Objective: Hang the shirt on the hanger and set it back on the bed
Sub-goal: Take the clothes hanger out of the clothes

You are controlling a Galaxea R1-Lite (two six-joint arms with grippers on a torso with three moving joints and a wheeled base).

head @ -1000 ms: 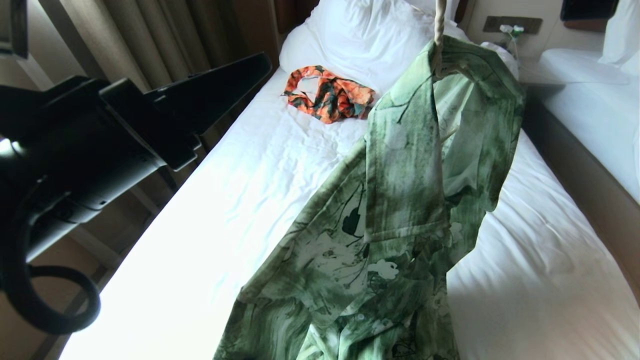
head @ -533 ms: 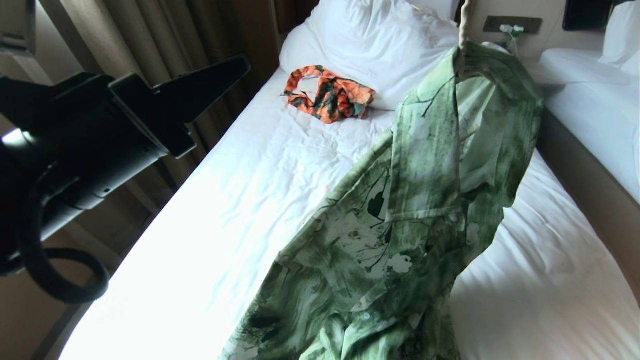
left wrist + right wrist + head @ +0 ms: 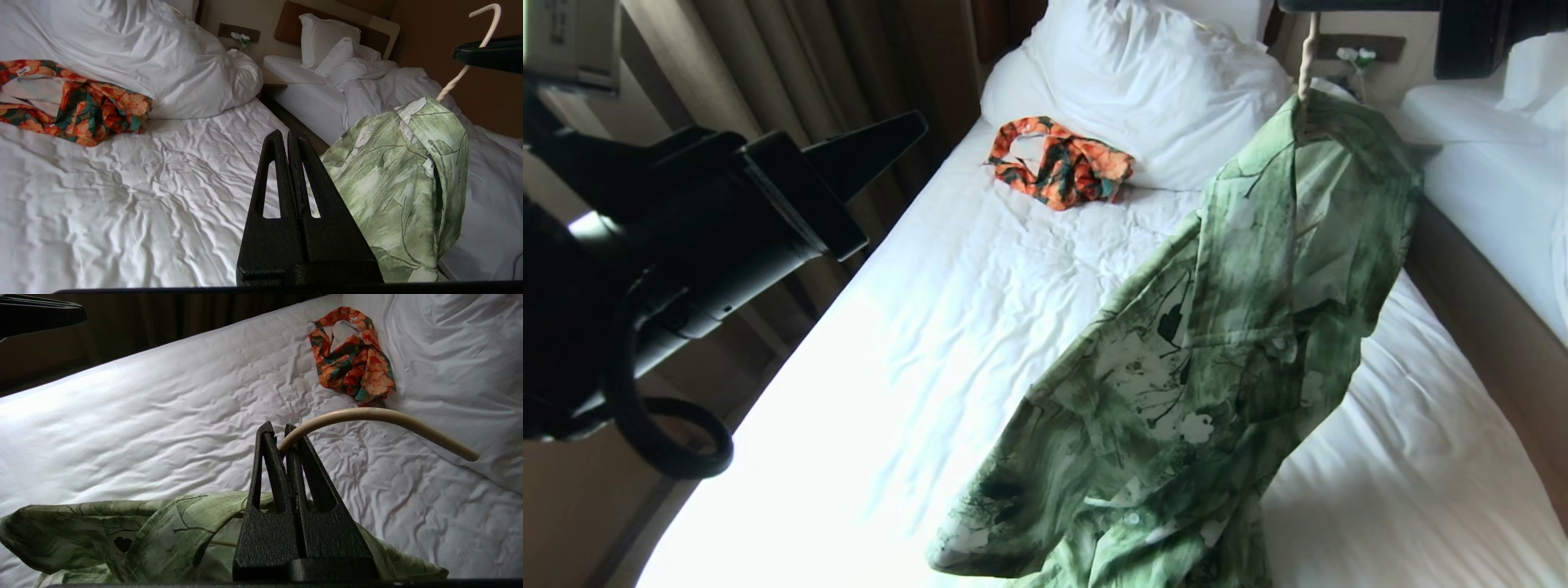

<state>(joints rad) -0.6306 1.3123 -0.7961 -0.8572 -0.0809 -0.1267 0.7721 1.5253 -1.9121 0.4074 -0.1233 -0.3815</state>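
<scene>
Right wrist view shows the right gripper (image 3: 282, 443) with its fingers pinched on the cream neck of the hanger (image 3: 376, 416), the hook curving out beyond them. From the head, the shirt (image 3: 1217, 367) hangs on it over the right half of the bed (image 3: 915, 343), its lower hem bunched on the sheet at the near end. To set it down well, I judge the arm should lower slowly and lay the hanger flat before letting go, so the cloth spreads rather than heaps. The left gripper (image 3: 288, 141) is off to the left, fingers pressed together on nothing. Light green with dark leaf print, the shirt drapes unevenly, one side trailing lower.
</scene>
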